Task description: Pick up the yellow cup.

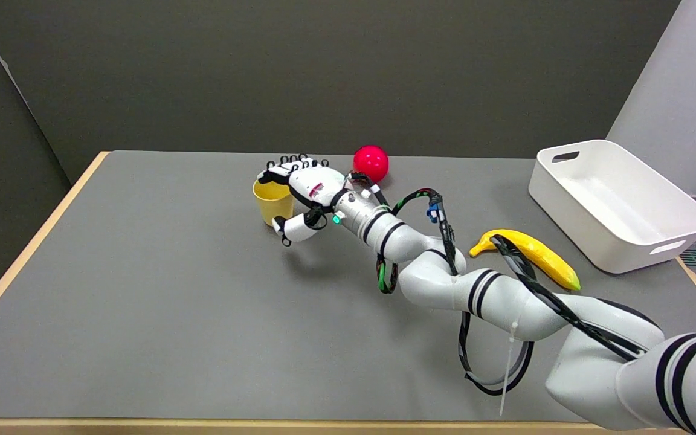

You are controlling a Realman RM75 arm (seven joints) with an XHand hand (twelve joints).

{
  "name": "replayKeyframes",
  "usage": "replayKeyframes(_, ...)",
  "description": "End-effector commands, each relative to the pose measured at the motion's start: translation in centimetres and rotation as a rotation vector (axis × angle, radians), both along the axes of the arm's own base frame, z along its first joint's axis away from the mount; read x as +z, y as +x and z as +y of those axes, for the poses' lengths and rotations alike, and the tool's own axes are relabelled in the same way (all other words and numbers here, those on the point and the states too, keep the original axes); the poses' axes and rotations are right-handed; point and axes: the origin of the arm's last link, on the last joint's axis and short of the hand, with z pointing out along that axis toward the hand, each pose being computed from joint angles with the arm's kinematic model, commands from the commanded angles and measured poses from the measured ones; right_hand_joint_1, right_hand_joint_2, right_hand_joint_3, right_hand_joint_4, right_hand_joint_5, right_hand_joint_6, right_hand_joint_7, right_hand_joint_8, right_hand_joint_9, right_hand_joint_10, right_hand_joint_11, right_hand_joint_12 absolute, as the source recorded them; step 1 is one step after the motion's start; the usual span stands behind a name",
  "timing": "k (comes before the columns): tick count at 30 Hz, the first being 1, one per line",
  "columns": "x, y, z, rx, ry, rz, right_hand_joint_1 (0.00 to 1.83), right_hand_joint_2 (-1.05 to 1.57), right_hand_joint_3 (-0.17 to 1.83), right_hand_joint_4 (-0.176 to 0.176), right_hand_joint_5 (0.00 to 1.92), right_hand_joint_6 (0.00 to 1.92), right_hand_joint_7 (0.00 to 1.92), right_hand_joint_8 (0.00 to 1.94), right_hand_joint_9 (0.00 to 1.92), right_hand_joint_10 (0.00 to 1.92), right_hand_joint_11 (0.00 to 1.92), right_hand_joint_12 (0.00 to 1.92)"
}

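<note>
Yellow cup point(273, 204) looks like a small, light, rigid plastic tumbler, smooth-walled and so liable to slip or tip under a one-sided push; my judgement is that it is best taken around the upper wall, fingers on the far side and thumb on the near side, squeezing gently.

The robot hand point(302, 193), reaching in from the lower right of the frame, sits just left of centre-top, directly beside the cup's right side. Its fingers arch over the far rim, with the tips lined up above and behind the cup, while the thumb juts out low on the near side, by the cup's base. The fingers are spread around the cup rather than closed; whether any pad actually touches the wall I cannot tell.

The cup stands upright on the grey bench point(142, 302), mouth up, left of the palm.

Farther right lie a red ball point(370, 162), a banana point(535, 254) and a white bin point(620, 205).
</note>
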Motion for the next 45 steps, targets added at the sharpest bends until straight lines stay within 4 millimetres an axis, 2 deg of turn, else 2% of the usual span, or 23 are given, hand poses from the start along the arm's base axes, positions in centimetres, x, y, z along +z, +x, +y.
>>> replayKeyframes(1,1.1,-0.5,-1.0,-0.03,-0.058,-0.021,0.8,0.77,0.96,0.043,0.23,0.58,0.15,0.24,0.1,0.55,0.0,0.88)
replayKeyframes(10,0.8,0.0,-0.9,-0.005,-0.049,-0.034,0.8,0.8,0.96,0.04,0.22,0.73,0.16,0.24,0.09,0.54,0.0,0.87)
replayKeyframes(12,0.7,0.1,-0.9,0.002,-0.047,-0.036,0.8,0.81,0.95,0.037,0.23,0.91,0.16,0.24,0.1,0.54,0.0,0.87)
replayKeyframes(13,0.7,0.2,-0.8,0.007,-0.045,-0.035,0.8,0.82,0.94,0.04,0.25,1.06,0.16,0.24,0.1,0.54,0.0,0.87)
replayKeyframes(14,0.6,0.3,-0.8,0.017,-0.043,-0.03,0.79,0.9,0.83,0.05,0.29,1.26,0.15,0.25,0.09,0.55,0.0,0.87)
replayKeyframes(16,0.4,0.6,-0.7,0.052,-0.037,0.022,0.74,1.29,0.28,0.091,0.47,1.76,0.14,0.29,0.07,0.59,0.0,0.88)
replayKeyframes(20,0.1,1.0,-0.5,0.095,-0.03,0.084,0.81,1.19,0.38,0.092,0.56,1.69,0.16,0.28,0.09,0.56,0.0,0.87)
replayKeyframes(22,0.2,1.1,-0.5,0.101,-0.031,0.087,0.81,1.15,0.44,0.124,0.57,1.68,0.17,0.32,0.09,0.58,0.0,0.92)
replayKeyframes(24,0.2,1.2,-0.4,0.103,-0.032,0.083,0.82,1.14,0.44,0.125,0.58,1.67,0.17,0.33,0.09,0.58,0.0,0.93)
replayKeyframes(27,0.3,1.2,-0.3,0.105,-0.035,0.074,0.85,1.13,0.43,0.11,0.61,1.62,0.2,0.29,0.11,0.57,0.0,0.91)
replayKeyframes(31,0.3,1.1,-0.2,0.102,-0.035,0.074,0.85,1.1,0.47,0.123,0.62,1.62,0.2,0.35,0.1,0.59,0.0,0.96)
replayKeyframes(45,0.4,1.3,-0.1,0.118,-0.038,0.064,0.87,1.08,0.5,0.102,0.64,1.62,0.21,0.37,0.1,0.6,0.0,0.97)
